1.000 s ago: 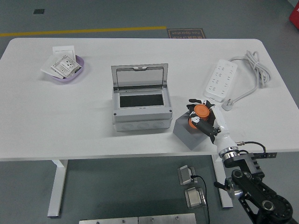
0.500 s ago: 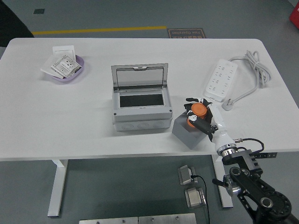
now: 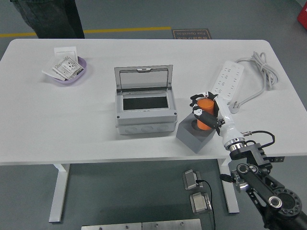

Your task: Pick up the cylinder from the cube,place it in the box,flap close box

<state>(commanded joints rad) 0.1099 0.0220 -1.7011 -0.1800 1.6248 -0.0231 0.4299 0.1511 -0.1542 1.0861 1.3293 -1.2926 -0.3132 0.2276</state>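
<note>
Head view, right hand: the right hand (image 3: 205, 109) comes in from the lower right; its fingers are wrapped around the orange cylinder (image 3: 206, 115), grasping it.
Head view, cylinder: it stands about upright; its lower end is at the round hole on top of the grey cube (image 3: 193, 135); I cannot tell if it is fully out of the hole.
Head view, cube: it sits on the white table (image 3: 57, 124) near the front edge, just beside the right lower corner of the box (image 3: 144, 111).
Head view, box: grey; its clear lid (image 3: 142, 77) stands open at the back; the dark inside shows.
Head view, other things: a white power strip (image 3: 226, 82) with cable lies on the right; a purple bowl (image 3: 68, 71) with paper packets sits far left; a person (image 3: 47, 17) stands at the far left edge, only dark trousers visible.
</note>
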